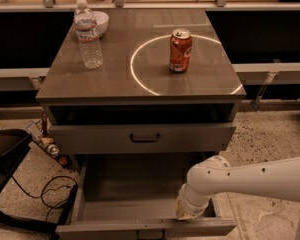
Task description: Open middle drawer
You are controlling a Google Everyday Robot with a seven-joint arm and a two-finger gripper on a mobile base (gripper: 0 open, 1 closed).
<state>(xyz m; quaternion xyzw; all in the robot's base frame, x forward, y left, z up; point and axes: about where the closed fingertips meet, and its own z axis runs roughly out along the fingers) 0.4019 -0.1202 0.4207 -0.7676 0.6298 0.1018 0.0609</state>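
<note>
Speckled flooring [270, 134] is surrounding a grey cabinet whose worktop [115, 79] is carrying three things. A clear water bottle [88, 34] is standing upright on the left, nearer the front edge than the far one, and its label is showing no readable writing. A white bowl [101, 21] is sitting just behind it, closer to the far edge. A red can [180, 50] is standing right of centre inside a thin pale ring [131, 66] marked on the surface. The can's print is too small to read.

Below the near edge, a taller grey drawer front [90, 136] with a dark bar handle [145, 138] is sitting closed. Beneath it the middle drawer [105, 229] is standing pulled well out towards the camera, its inside looking bare. A white arm [260, 176] is reaching in from the right, and the pincer [189, 213] is hanging at the drawer's front right corner, just behind the front panel. Whether it is apart or together I cannot tell. A dark cable [40, 196] is lying on the floor to the left.
</note>
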